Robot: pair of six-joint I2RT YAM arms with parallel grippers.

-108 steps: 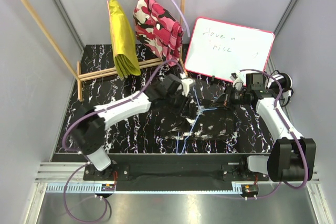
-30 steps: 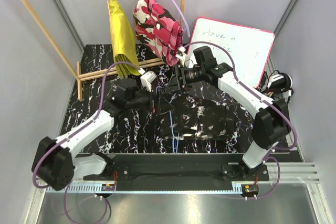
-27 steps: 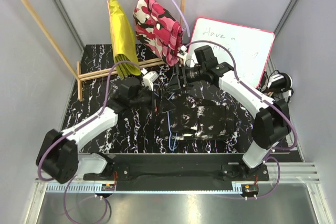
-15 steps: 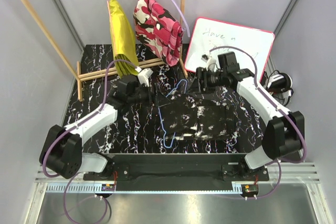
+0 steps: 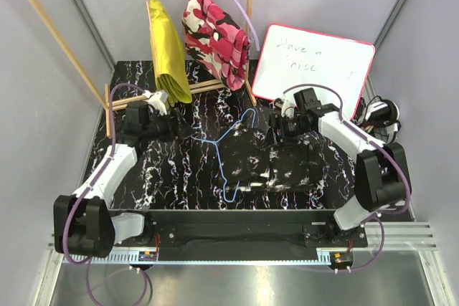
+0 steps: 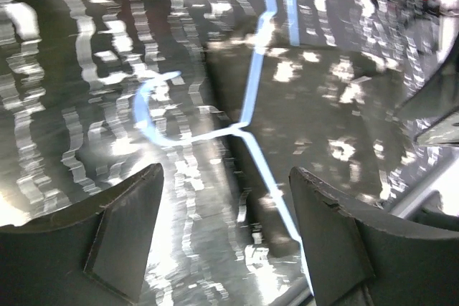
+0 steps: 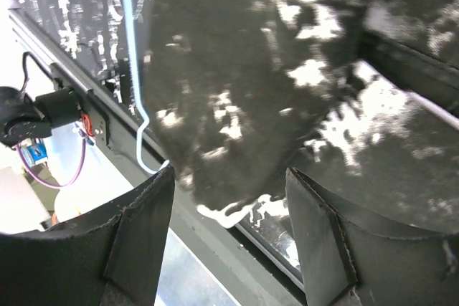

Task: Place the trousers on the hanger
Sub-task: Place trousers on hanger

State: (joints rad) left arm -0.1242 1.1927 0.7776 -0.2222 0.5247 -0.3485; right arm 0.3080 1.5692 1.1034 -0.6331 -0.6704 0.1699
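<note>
The black trousers (image 5: 280, 164) with white blotches lie folded flat on the table. The light-blue wire hanger (image 5: 221, 157) lies at their left edge, its right part under the fabric. In the left wrist view the hanger (image 6: 247, 116) shows its hook and neck, with the trousers (image 6: 330, 105) to the right. My left gripper (image 5: 185, 132) (image 6: 226, 227) is open and empty, left of the hook. My right gripper (image 5: 277, 137) (image 7: 229, 238) hangs open over the trousers (image 7: 287, 69), holding nothing; the hanger wire (image 7: 131, 55) runs along their edge.
A wooden rack (image 5: 72, 41) stands at the back left. A yellow garment (image 5: 166, 51) and a pink camouflage garment (image 5: 215, 34) hang from it. A whiteboard (image 5: 312, 69) leans at the back right. The table's front rail (image 7: 179, 241) lies well in front of the right gripper.
The left arm drew back to the left, the right moved down. The hanger, lifted before, now lies flat with the trousers over it.
</note>
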